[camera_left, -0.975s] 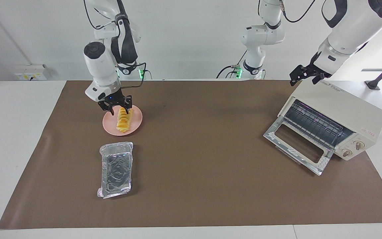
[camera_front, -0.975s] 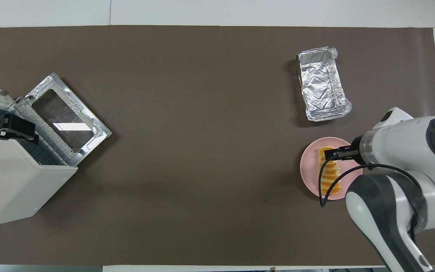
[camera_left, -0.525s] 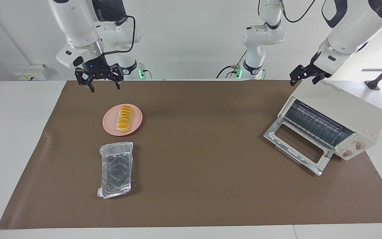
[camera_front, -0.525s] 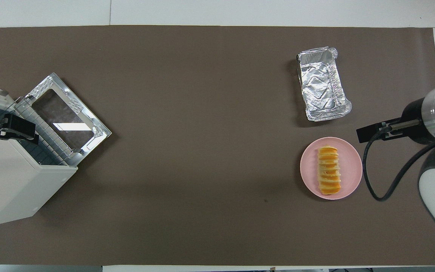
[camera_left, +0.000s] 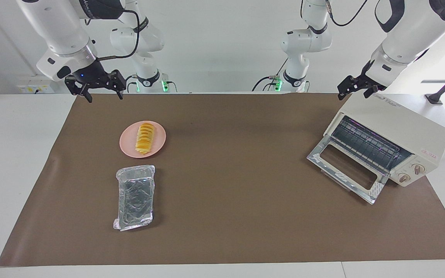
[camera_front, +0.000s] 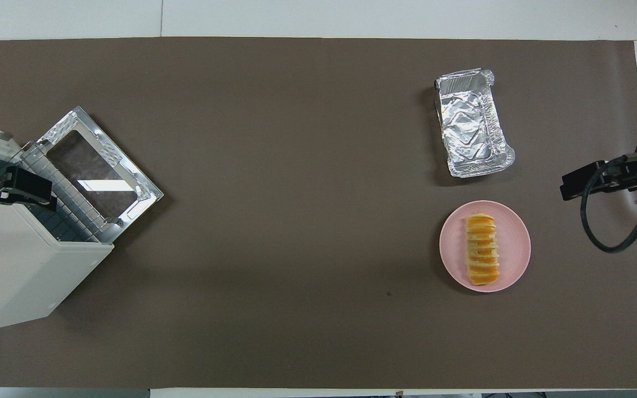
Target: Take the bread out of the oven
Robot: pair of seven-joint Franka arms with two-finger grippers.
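Observation:
The bread point(camera_left: 145, 138) lies on a pink plate point(camera_left: 160, 143) toward the right arm's end of the table; it also shows in the overhead view point(camera_front: 483, 250) on the plate point(camera_front: 519, 246). My right gripper point(camera_left: 104, 96) is open and empty, raised over the mat's edge nearest the robots, apart from the plate; the overhead view shows it point(camera_front: 600, 179) beside the plate. The oven point(camera_left: 404, 123) stands at the left arm's end with its glass door point(camera_left: 346, 170) folded down and its wire rack point(camera_left: 365, 143) bare. My left gripper point(camera_left: 355, 92) waits open over the oven's top.
A shiny foil tray point(camera_left: 135, 197) lies empty on the brown mat, farther from the robots than the plate; it also shows in the overhead view point(camera_front: 473, 130). The oven point(camera_front: 14, 271) and its open door point(camera_front: 97, 171) take up the left arm's end.
My right gripper has let go of the bread on the plate, risen and drawn away toward the right arm's end. The bread stays on the plate. The left arm has not moved.

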